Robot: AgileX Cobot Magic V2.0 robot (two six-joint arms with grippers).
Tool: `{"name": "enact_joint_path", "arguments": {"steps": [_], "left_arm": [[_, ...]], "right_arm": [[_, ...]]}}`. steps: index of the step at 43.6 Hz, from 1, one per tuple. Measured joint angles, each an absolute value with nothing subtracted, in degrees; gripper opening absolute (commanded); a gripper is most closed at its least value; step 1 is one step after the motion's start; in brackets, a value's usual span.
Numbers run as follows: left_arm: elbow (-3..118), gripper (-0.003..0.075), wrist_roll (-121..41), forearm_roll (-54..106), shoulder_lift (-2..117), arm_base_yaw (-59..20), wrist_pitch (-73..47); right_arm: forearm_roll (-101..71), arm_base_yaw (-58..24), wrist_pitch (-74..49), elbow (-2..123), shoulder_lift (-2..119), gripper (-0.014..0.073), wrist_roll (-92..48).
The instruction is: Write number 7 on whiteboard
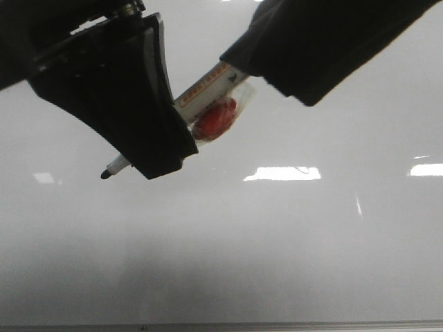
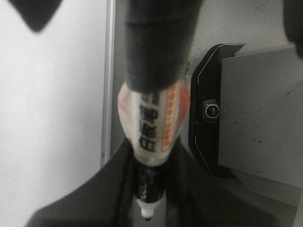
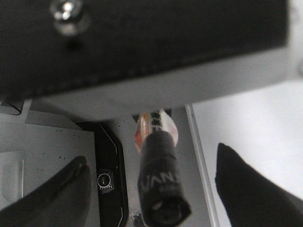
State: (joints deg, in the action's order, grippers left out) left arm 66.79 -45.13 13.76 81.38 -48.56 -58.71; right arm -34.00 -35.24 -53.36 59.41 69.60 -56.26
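The whiteboard (image 1: 291, 235) fills the front view and no number 7 shows on it. My left gripper (image 1: 158, 160) is shut on a marker (image 1: 208, 90) with a white body and an orange label. Its bare black tip (image 1: 105, 174) pokes out over the board; I cannot tell if it touches. In the left wrist view the marker (image 2: 154, 123) runs between the fingers of the left gripper (image 2: 149, 201). My right gripper (image 3: 151, 156) is open, its fingers wide apart on either side of the marker's black back end (image 3: 161, 189), not touching it.
A red blob (image 1: 216, 117) in clear wrap clings to the marker. White glare patches (image 1: 282, 173) lie on the board. A grey metal edge strip (image 2: 108, 94) borders the board. Beyond it stand a black camera housing (image 2: 210, 111) and a grey plate (image 2: 260, 127).
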Motion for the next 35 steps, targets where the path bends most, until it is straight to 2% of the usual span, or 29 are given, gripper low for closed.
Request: {"name": "enact_joint_path", "arguments": {"steps": [14,21,24,28,32,35], "left_arm": [[66.8,-0.002,-45.1,13.6,81.4,-48.6,-58.7],[66.8,-0.0015,-45.6,13.6,81.4,-48.7,-58.7],[66.8,0.0029,-45.6,13.6,81.4,-48.7,-58.7],[66.8,0.016,-45.6,13.6,81.4,-48.7,-58.7],[66.8,0.03,-45.6,13.6,81.4,-48.7,-58.6],[66.8,0.0352,-45.5,13.3,81.4,-48.7,-58.0]], "right_arm": [[-35.9,-35.6,-53.3,59.7,70.7,0.0255,-56.3],[-35.7,-35.6,-53.1,59.7,70.7,0.0057,-56.3],[-35.6,-35.6,-52.9,59.7,70.7,-0.0003,-56.3],[-35.6,-35.6,-52.9,59.7,70.7,-0.0065,-56.3],[-35.6,-35.6,-52.9,59.7,70.7,-0.0065,-56.3],[-35.6,-35.6,-53.1,59.7,70.7,-0.0065,-56.3]]}}
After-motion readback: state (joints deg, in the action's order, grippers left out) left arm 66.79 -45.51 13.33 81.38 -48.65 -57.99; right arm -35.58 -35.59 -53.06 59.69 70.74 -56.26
